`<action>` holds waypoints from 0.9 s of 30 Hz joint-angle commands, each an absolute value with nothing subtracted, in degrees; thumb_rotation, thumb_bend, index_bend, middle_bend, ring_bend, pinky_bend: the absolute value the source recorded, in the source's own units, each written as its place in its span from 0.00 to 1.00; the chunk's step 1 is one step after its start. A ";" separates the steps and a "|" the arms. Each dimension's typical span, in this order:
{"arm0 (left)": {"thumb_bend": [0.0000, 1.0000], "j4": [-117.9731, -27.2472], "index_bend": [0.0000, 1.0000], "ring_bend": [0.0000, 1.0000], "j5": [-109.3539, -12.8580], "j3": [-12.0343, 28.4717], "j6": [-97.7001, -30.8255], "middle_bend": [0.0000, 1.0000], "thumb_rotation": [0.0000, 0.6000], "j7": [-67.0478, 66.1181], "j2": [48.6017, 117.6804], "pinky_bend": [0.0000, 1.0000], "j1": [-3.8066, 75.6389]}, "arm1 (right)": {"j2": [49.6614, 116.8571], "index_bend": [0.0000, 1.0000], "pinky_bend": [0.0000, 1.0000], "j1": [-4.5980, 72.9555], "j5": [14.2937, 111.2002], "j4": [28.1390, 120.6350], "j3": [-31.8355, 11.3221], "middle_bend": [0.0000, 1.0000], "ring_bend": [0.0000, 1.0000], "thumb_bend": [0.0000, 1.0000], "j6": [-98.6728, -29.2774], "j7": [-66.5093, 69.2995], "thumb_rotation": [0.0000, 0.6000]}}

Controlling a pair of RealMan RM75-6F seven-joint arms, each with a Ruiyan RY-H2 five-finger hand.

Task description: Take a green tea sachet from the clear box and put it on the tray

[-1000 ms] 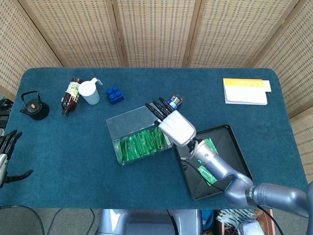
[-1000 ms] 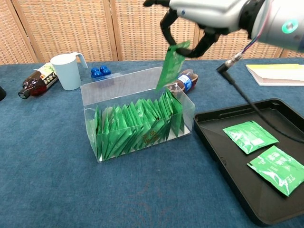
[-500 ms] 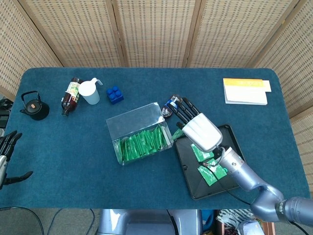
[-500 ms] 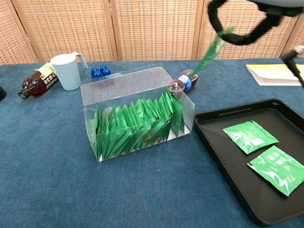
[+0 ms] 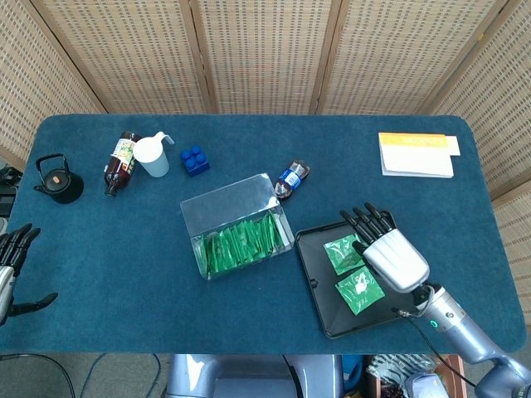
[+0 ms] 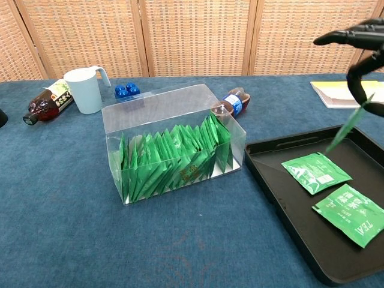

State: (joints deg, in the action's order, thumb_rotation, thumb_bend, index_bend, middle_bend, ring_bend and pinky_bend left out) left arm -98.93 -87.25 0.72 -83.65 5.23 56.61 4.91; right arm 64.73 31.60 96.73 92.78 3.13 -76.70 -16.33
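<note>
since the earlier frames the right hand [image 5: 390, 253] has travelled from above the clear box [image 5: 238, 226] rightward to above the tray [image 5: 319, 303], carrying a sachet [image 6: 349, 125] with it. left to right on the table: the left hand [image 5: 12, 264] waits off the near left edge, fingers apart and holding nothing, far from the work. a black teapot [image 5: 57, 180], a lying brown bottle [image 5: 120, 160], a white jug [image 5: 152, 154] and a blue block [image 5: 195, 160] stand along the far left. the clear box sits mid-table, packed with upright green sachets, a small bottle [image 5: 290, 177] lying just beyond its right end. the black tray lies just right of the box and bears two flat sachets [image 5: 342, 252] [image 5: 358, 290]. the right hand hovers over the tray; in the chest view it pinches the third sachet by its upper end, other fingers spread. that sachet hangs below the hand, clear of the tray floor, long axis steeply tilted, lower tip towards the box. judged from this, the coming move is a short descent and release onto the bare floor just beyond the lying sachets. a yellow-and-white pad [image 5: 416, 154] rests far right. blue cloth [image 5: 124, 274] covers the table; woven screens [image 5: 265, 54] stand behind.
</note>
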 commanded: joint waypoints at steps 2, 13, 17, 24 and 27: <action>0.10 -99.17 0.00 0.00 -87.38 0.57 -83.92 0.00 1.00 4.60 56.83 0.00 4.71 | 67.48 0.62 0.00 29.51 97.95 88.76 3.89 0.04 0.00 0.59 -78.03 -12.53 1.00; 0.10 -99.23 0.00 0.00 -87.18 0.59 -84.02 0.00 1.00 3.49 57.26 0.00 4.60 | 68.88 0.10 0.00 26.18 97.44 85.98 1.89 0.00 0.00 0.05 -81.30 -16.16 1.00; 0.10 -99.11 0.00 0.00 -87.06 0.67 -84.09 0.00 1.00 3.23 57.40 0.00 4.58 | 67.10 0.09 0.00 22.14 96.62 90.76 1.54 0.00 0.00 0.04 -86.69 -15.00 1.00; 0.10 -98.80 0.00 0.00 -87.23 0.71 -84.74 0.00 1.00 0.74 58.33 0.00 4.37 | 66.76 0.02 0.00 15.57 92.80 96.46 2.24 0.00 0.00 0.00 -91.51 -12.28 1.00; 0.10 -98.89 0.00 0.00 -87.77 0.83 -85.99 0.00 1.00 -1.51 59.16 0.00 4.01 | 67.81 0.00 0.00 12.20 90.37 97.72 2.24 0.00 0.00 0.00 -93.78 -10.96 1.00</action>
State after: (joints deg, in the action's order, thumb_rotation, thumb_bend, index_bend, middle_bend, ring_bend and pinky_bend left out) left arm -98.86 -87.47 0.75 -85.29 -0.53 58.67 4.25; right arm 67.18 14.26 91.80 96.71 2.19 -92.08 -11.78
